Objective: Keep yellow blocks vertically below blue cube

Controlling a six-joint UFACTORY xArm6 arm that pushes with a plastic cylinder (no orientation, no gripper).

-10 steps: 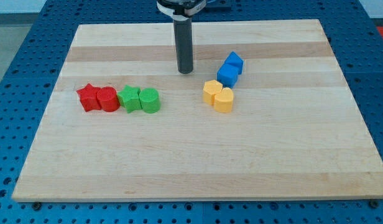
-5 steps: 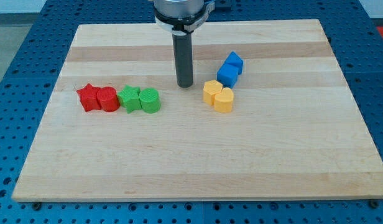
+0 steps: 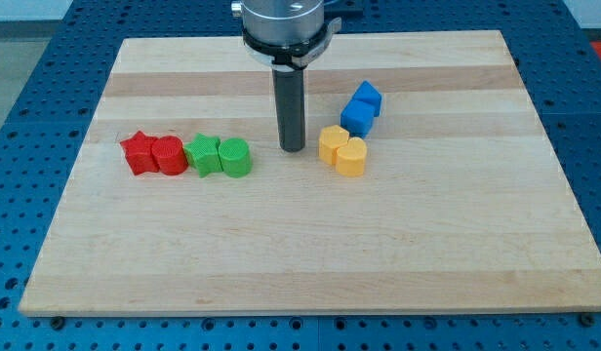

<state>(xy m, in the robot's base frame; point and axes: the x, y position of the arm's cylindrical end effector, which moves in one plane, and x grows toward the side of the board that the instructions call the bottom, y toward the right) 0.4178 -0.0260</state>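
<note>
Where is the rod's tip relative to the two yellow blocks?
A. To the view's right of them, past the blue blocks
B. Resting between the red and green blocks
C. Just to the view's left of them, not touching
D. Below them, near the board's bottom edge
C: my tip stands on the board a little to the view's left of the yellow blocks, with a thin strip of bare wood between them.
</note>
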